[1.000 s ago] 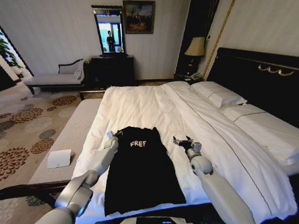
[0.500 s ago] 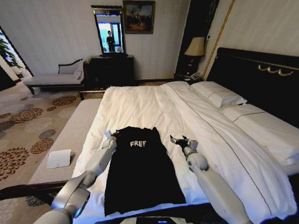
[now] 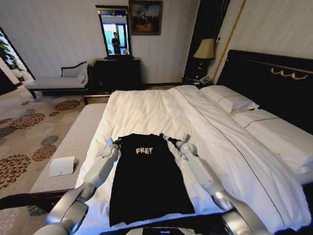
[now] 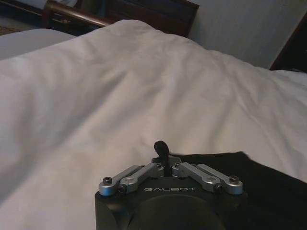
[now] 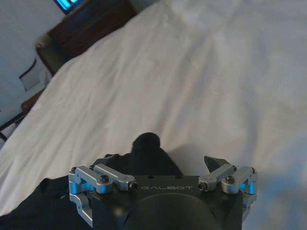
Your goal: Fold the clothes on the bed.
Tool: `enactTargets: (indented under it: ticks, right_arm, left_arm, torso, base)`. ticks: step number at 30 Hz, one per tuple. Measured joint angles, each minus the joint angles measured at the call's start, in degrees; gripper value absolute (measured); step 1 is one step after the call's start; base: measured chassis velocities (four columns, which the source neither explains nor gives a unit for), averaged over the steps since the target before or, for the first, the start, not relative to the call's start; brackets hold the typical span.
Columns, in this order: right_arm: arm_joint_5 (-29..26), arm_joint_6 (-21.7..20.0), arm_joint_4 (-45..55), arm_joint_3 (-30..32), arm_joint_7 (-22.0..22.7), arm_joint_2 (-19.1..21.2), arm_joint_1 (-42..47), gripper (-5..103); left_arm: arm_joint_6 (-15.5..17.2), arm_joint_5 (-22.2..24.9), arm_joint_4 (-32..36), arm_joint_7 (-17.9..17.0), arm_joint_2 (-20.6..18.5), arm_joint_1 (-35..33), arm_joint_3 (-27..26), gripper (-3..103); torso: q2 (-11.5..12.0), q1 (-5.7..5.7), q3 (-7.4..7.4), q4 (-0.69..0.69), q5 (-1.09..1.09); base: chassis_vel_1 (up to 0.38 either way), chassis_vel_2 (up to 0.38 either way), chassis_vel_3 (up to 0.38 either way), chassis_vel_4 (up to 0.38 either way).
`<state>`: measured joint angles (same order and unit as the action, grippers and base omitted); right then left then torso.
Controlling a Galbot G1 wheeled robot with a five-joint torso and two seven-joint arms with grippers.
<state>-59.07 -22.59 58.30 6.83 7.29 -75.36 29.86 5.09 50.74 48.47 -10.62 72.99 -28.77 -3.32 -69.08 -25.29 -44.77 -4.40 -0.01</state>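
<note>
Shirt [image 3: 146, 178], centre frame on bed [image 3: 146, 110]: soft, light; grip the shoulder corners. Left gripper [image 3: 114, 142] pinched narrow there; right gripper [image 3: 167, 138] spread wide.

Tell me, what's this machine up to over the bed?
A two-armed robot is working on a black T-shirt spread flat on the white bed. Its left gripper sits at one top corner, jaws shut. Its right gripper is at the other corner, jaws open around a bit of fabric.
</note>
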Motion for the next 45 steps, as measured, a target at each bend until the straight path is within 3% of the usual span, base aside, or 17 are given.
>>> enactTargets:
  ticks: [17, 20, 27, 29, 31, 38, 40, 43, 45]
  right_arm:
    - [3.7, 1.1, -11.8, 1.4, -4.7, -3.3, -4.8, 100]
    - [5.0, 1.5, -13.4, 1.4, -5.3, -3.8, -5.6, 94]
    - [7.9, 2.1, -14.8, 0.8, -6.1, -4.5, -6.0, 61]
    - [8.1, 2.2, -14.9, 0.8, -6.2, -4.6, -6.0, 61]
    - [8.5, 2.6, -15.3, 0.8, -6.2, -4.9, -6.0, 50]
    - [9.7, 4.0, -15.3, 0.5, -6.7, -4.8, -6.2, 28]
    - [10.2, 4.4, -15.3, 0.4, -6.9, -4.7, -5.9, 16]
    - [10.3, 4.6, -15.3, 0.3, -7.0, -4.7, -5.7, 12]
    - [10.3, 4.7, -14.7, 0.3, -7.0, -4.6, -5.4, 3]
  left_arm:
    - [-0.1, -1.0, 0.4, 0.2, 1.0, 0.2, 0.3, 2]
    - [-0.1, -1.1, 0.2, 0.4, 1.0, 0.2, 0.3, 2]
    - [-0.2, -1.2, -0.2, 1.0, 1.3, 0.3, 0.3, 2]
    - [-0.2, -1.2, -0.2, 1.0, 1.3, 0.3, 0.2, 2]
    - [-0.3, -1.3, -0.3, 1.2, 1.3, 0.4, 0.2, 2]
    - [-0.3, -1.4, -0.4, 1.3, 1.5, 0.4, 0.2, 2]
    - [-0.3, -1.5, -0.4, 1.3, 1.8, 0.4, 0.2, 2]
    - [-0.3, -1.5, -0.4, 1.3, 1.8, 0.4, 0.3, 2]
    - [-0.4, -1.5, -0.3, 1.3, 1.8, 0.5, 0.4, 2]
  torso:
    - [0.0, 0.01, 0.01, -0.01, 0.01]
    - [0.0, 0.02, 0.02, -0.01, 0.01]
    - [0.0, 0.01, 0.01, -0.01, 0.01]
    - [0.0, 0.01, 0.01, -0.01, 0.0]
    - [0.0, 0.01, 0.01, -0.01, 0.01]
    - [0.0, 0.01, 0.01, -0.01, 0.0]
    - [0.0, 0.02, 0.01, -0.01, 0.01]
    - [0.0, 0.01, 0.01, -0.01, 0.01]
    - [0.0, 0.01, 0.01, -0.01, 0.01]
  base:
    - [0.0, 0.0, 0.0, 0.0]
    - [0.0, 0.0, 0.0, 0.0]
    - [0.0, 0.0, 0.0, 0.0]
    - [0.0, 0.0, 0.0, 0.0]
    - [0.0, 0.0, 0.0, 0.0]
    - [0.0, 0.0, 0.0, 0.0]
    - [0.0, 0.0, 0.0, 0.0]
    - [0.0, 0.0, 0.0, 0.0]
    - [0.0, 0.0, 0.0, 0.0]
